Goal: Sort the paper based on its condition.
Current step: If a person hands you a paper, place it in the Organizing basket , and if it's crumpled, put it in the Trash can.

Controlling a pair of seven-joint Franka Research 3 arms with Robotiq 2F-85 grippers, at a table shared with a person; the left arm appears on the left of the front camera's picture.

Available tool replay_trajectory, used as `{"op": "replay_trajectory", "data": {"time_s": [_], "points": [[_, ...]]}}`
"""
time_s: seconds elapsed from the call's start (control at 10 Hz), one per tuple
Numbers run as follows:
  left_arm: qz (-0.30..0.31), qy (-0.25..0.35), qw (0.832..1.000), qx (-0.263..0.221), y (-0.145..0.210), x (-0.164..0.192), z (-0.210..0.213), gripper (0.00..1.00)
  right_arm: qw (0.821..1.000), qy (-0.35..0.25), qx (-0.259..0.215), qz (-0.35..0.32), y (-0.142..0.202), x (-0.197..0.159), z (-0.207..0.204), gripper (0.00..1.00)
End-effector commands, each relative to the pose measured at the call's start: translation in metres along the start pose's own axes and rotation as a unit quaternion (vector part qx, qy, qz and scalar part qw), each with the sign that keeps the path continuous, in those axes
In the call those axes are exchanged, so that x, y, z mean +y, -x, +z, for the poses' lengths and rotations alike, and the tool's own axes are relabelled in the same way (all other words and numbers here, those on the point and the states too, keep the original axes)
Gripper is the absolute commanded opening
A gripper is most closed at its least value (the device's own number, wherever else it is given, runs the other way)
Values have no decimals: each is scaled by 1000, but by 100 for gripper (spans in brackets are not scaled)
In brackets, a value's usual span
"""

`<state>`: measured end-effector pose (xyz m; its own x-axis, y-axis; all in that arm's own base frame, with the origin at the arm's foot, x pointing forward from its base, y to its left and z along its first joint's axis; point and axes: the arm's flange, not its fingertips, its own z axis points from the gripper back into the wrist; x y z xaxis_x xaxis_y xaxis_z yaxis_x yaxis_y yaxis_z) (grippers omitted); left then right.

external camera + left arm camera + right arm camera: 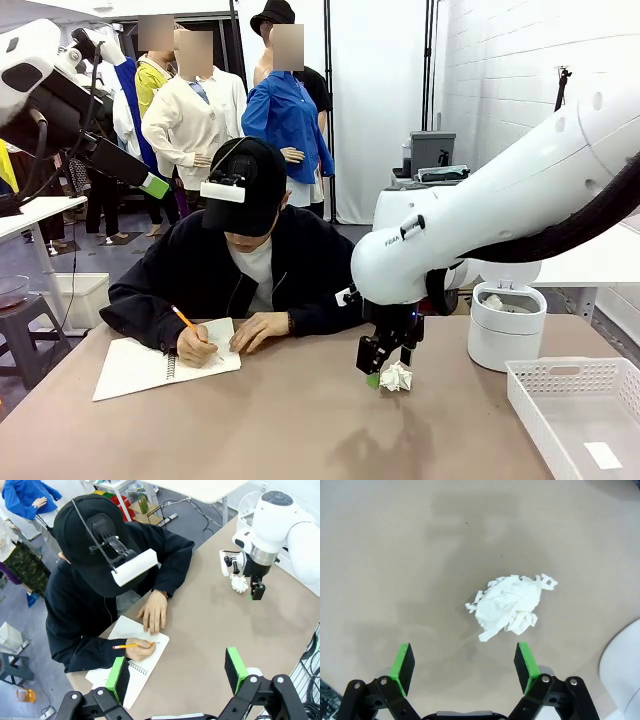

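A crumpled white paper wad [510,610], its torn spiral-edge tabs jutting along the rim, lies on the tan table [395,555] just ahead of the right gripper [464,661], nearer one green pad [525,660] than the other. The fingers stand wide apart, holding nothing. The left gripper [177,672] hangs open and empty too, high above a person's notebook [145,650], the wad well beyond its fingertips.

Bystander things on the worktop [280,430]

A person [245,265] in black writes with a pencil [184,319] in a spiral notebook [150,365] left of center; shelving [145,502] stands behind.
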<state>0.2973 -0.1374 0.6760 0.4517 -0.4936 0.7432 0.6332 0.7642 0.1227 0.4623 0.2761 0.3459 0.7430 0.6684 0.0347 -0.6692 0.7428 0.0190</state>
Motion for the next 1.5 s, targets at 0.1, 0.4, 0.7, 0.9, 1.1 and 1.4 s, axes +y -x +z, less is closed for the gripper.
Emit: {"op": "replay_trajectory", "data": {"time_s": [0.1, 0.4, 0.7, 0.9, 1.1, 1.4], "points": [[2, 2, 1000, -3, 1, 2, 0, 100, 999, 27, 8, -28, -13, -6, -23, 100], [2, 2, 1000, -3, 1, 2, 0, 100, 999, 11, 12, -47, -22, -28, -33, 100], [2, 2, 1000, -3, 1, 2, 0, 100, 998, 13, 14, -53, -25, -39, -46, 100], [2, 2, 1000, -3, 1, 2, 0, 100, 999, 11, 17, -49, -31, -39, -52, 100], [2, 2, 1000, -3, 1, 2, 0, 100, 999, 0, 11, -48, -29, -38, -51, 100], [2, 2, 1000, -3, 1, 2, 0, 100, 999, -3, 22, -45, -23, -40, -50, 100]]}}
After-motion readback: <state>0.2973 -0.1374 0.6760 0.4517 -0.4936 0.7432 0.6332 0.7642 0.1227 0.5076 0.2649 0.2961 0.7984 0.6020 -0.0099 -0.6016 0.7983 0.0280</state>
